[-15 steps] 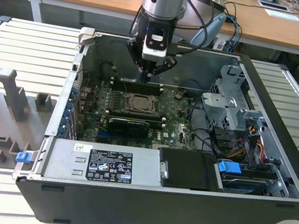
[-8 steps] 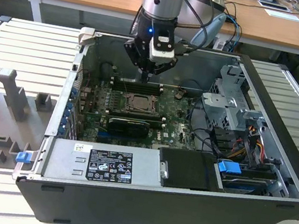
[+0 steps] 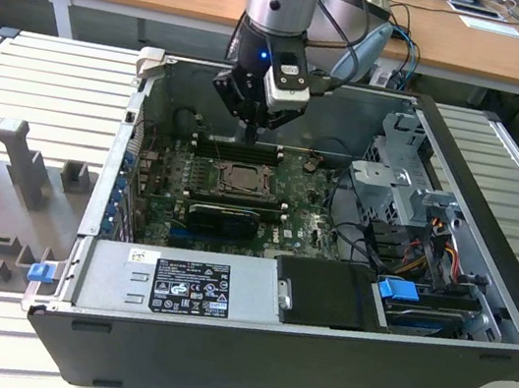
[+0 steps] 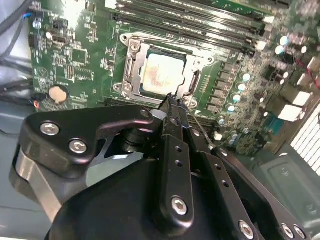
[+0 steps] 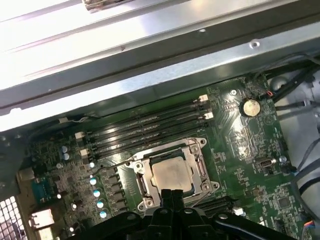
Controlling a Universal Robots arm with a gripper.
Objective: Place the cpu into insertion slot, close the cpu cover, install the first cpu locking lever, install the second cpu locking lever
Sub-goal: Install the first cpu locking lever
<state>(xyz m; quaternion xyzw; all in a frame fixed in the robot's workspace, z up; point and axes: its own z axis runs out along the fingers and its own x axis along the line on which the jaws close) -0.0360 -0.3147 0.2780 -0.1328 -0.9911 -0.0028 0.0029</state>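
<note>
Inside the open computer case (image 3: 482,291), the gripper (image 4: 170,102), fingers pressed together and empty, hovered directly over the cpu cover (image 4: 131,55) edge beside the seated cpu (image 4: 161,74).

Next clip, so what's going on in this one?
A robot arm is working inside an open computer case. The cpu already sits in the insertion slot on the green circuit board, with the cpu cover lying down around it. The gripper, fingers together and holding nothing, hangs just above the slot's edge, beside the memory slots.
</note>
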